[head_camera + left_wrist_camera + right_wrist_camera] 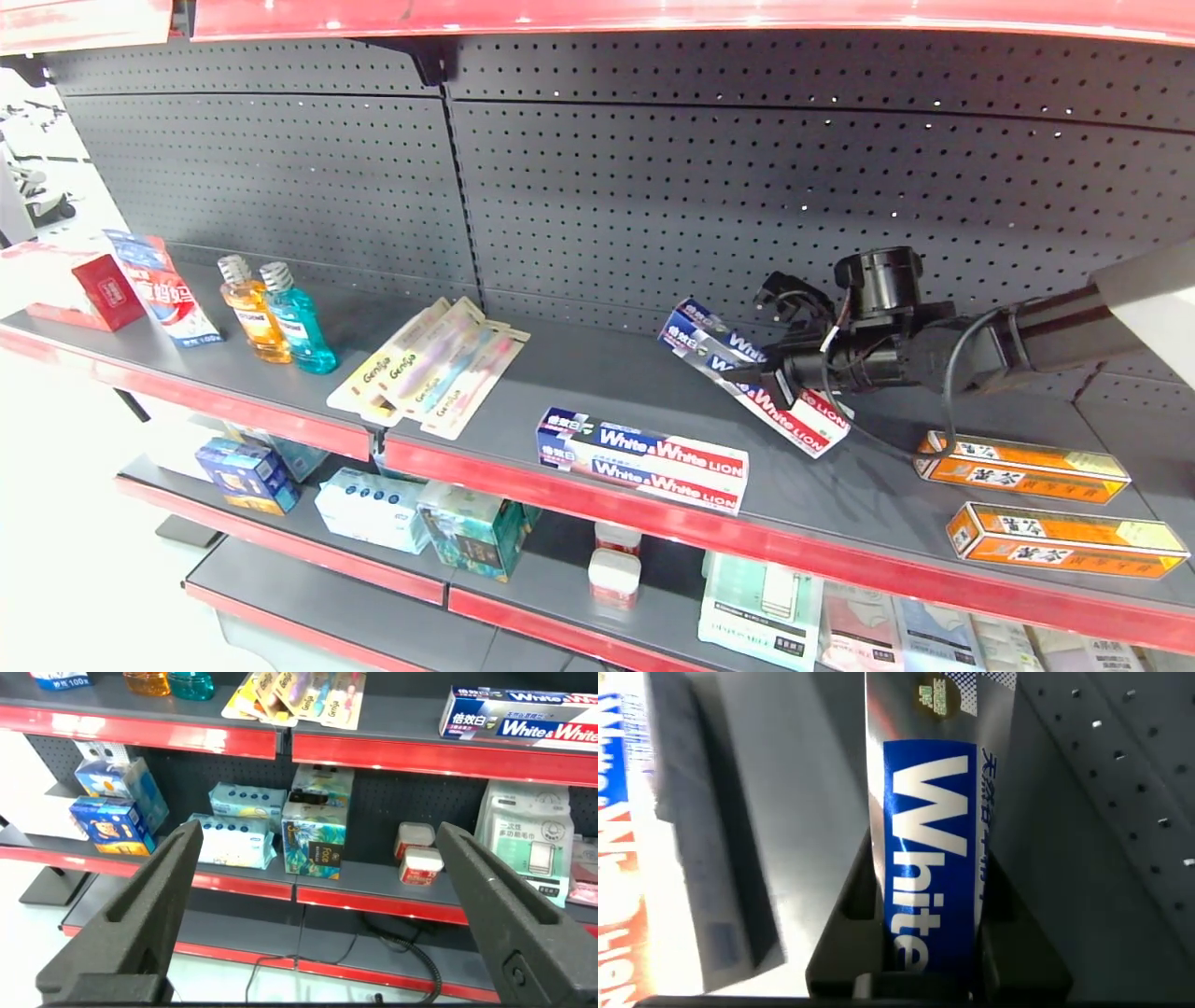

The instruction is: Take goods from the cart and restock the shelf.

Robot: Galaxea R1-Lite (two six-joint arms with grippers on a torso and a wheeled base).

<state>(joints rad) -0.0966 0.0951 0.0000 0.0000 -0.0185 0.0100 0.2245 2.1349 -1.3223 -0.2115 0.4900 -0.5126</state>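
Glossy white cardboard banded in blue and red, the long, flat toothpaste box [709, 343] slants across the grey metal shelf deck [607, 373], near the perforated back panel [653, 187]. The right gripper [761, 381] has its black fingers pressed against the box's two long sides, pinching it; in the wrist view the carton [934, 831] runs straight out between them [926, 915].

Nearer the red front lip than the gripped box lies one more such carton. To its right are two long orange cartons [1022, 467], apart from each other. To its left is a fan of toothbrush cards [434, 369], too overlapped to count, then two mouthwash bottles [275, 322], one orange and one teal.

The left gripper [318, 831] has its fingers spread wide, holding nothing.
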